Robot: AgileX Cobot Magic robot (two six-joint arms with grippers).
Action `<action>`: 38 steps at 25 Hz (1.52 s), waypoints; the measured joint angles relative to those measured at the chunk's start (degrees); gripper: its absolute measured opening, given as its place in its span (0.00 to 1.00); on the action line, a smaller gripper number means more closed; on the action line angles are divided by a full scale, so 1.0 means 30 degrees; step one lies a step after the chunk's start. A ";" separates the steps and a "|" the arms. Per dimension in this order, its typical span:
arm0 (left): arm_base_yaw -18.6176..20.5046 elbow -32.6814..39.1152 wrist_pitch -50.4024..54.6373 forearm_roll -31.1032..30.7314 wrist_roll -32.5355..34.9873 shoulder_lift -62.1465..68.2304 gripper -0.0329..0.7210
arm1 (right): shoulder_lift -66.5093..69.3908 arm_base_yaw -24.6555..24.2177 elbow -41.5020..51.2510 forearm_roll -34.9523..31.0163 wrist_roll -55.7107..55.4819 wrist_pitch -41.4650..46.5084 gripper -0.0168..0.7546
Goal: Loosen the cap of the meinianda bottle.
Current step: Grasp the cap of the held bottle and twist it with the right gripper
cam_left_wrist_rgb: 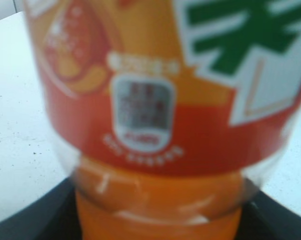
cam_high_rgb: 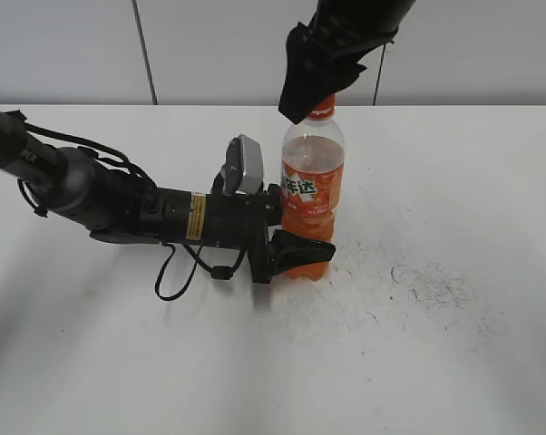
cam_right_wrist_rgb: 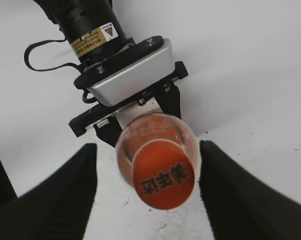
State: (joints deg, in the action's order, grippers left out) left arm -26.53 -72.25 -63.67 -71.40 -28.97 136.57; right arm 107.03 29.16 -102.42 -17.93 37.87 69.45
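The meinianda bottle stands upright on the white table, clear plastic with orange drink and an orange label. My left gripper is shut on its lower body; the left wrist view shows the label and drink close up, blurred. The orange cap with dark print sits on the bottle's neck. My right gripper is open above it, one black finger on each side of the cap with a gap to both. In the exterior view the cap shows just under the right gripper.
The left arm lies low across the table's left half with a loose black cable. Grey scuff marks cover the table right of the bottle. A white wall stands behind the table's far edge.
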 joint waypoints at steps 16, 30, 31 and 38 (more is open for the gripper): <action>0.0000 0.0000 0.0000 0.0045 -0.0042 0.0000 0.73 | 0.0000 0.0000 0.0000 0.1365 -1.1679 -0.0101 0.39; -0.0021 0.0000 0.0002 0.0012 -0.0023 0.0000 0.73 | -0.0020 0.0000 0.0000 0.0892 0.0252 -0.0069 0.36; -0.0005 0.0000 0.0002 0.0012 -0.0023 0.0000 0.73 | -0.0036 0.0000 0.0000 0.0743 0.1581 -0.0069 0.36; -0.0005 0.0000 -0.0013 -0.0013 -0.0008 0.0000 0.73 | -0.0036 0.0000 0.0000 0.0563 0.1612 -0.0069 0.41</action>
State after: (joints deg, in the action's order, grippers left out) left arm -26.55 -72.25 -63.71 -71.44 -28.99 136.57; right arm 106.92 29.16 -102.42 -16.24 42.71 69.24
